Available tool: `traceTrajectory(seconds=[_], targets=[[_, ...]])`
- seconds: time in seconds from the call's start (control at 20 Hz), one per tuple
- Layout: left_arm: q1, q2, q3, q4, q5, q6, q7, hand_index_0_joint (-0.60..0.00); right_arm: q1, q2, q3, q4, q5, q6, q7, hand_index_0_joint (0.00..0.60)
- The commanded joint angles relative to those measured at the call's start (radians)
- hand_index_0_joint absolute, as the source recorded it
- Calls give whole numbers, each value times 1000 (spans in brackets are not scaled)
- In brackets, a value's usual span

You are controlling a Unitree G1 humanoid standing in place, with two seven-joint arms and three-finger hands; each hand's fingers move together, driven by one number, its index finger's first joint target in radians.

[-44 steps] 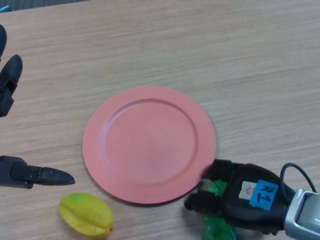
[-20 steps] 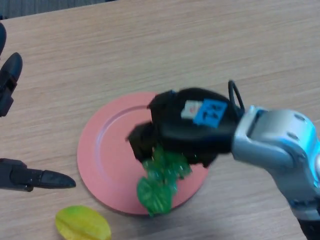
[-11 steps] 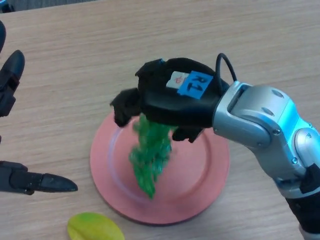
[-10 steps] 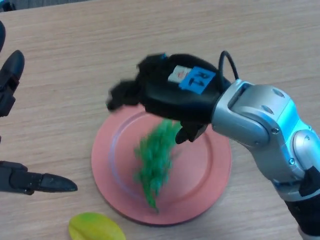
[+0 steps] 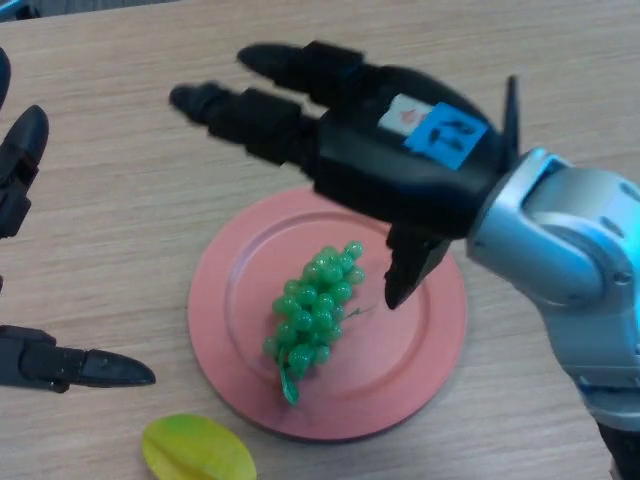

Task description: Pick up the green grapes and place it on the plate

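Resting on plate (image 5: 430, 330): grapes (image 5: 316, 310); right hand (image 5: 400, 165) spread above.

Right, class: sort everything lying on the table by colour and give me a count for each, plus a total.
Green: 1, the green grapes
Pink: 1, the plate under the grapes
Yellow: 1, the yellow fruit at the near edge
Total: 3
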Motion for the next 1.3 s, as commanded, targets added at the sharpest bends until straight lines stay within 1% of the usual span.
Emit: traceTrajectory(seconds=[0.05,0.1,0.15,0.2,0.25,0.3,0.35,0.4,0.45,0.5,0.55,0.6,0.65,0.7,0.75,0.8,0.85,1.0,1.05,1.15,1.3], targets=[[-12,22,58,-63,-10,-123,-2,0,-58,7,-95,-91,84,34,-177,0],[-12,21,55,-66,-9,-121,-1,0,-67,7,-99,-100,93,58,-205,0],[-15,21,49,-72,-8,-114,3,0,-86,7,-109,-129,126,119,-259,0],[-15,22,48,-75,-9,-109,4,0,-91,7,-114,-149,154,155,-279,0],[-16,22,45,-80,-11,-103,5,0,-99,7,-113,-199,254,241,-341,0],[-16,22,45,-82,-13,-101,5,0,-104,7,-116,-222,300,274,-359,0],[-17,23,45,-85,-19,-93,5,0,-113,7,-107,-279,437,387,-395,0],[-18,24,43,-87,-19,-88,6,0,-115,7,-106,-309,498,449,-410,0],[-23,30,40,-96,-22,-70,9,0,-112,7,-120,-383,653,558,-466,0],[-26,34,40,-104,-24,-61,9,0,-114,7,-136,-403,713,576,-498,0],[-33,40,36,-118,-25,-45,9,0,-113,7,-173,-429,838,597,-570,0],[-34,40,33,-124,-23,-42,8,0,-105,7,-184,-438,865,606,-577,0],[-37,41,30,-134,-25,-32,6,0,-81,7,-207,-457,920,655,-587,0],[-39,40,28,-137,-25,-29,5,0,-69,7,-216,-462,939,680,-589,0],[-41,40,24,-141,-25,-24,4,0,-40,7,-237,-466,979,736,-590,0],[-41,40,23,-143,-25,-23,3,0,-24,6,-247,-464,997,755,-591,0],[-38,36,20,-143,-23,-31,-2,0,16,0,-265,-454,1030,775,-593,0],[-33,30,11,-140,-20,-36,-8,0,81,-22,-297,-429,1087,759,-609,0],[-30,27,10,-139,-20,-40,-10,0,109,-33,-307,-412,1109,739,-617,0],[-27,24,10,-132,-25,-44,-12,0,158,-50,-315,-373,1126,693,-618,0],[-29,27,15,-131,-25,-44,-11,0,210,-65,-320,-307,1118,625,-600,0]])
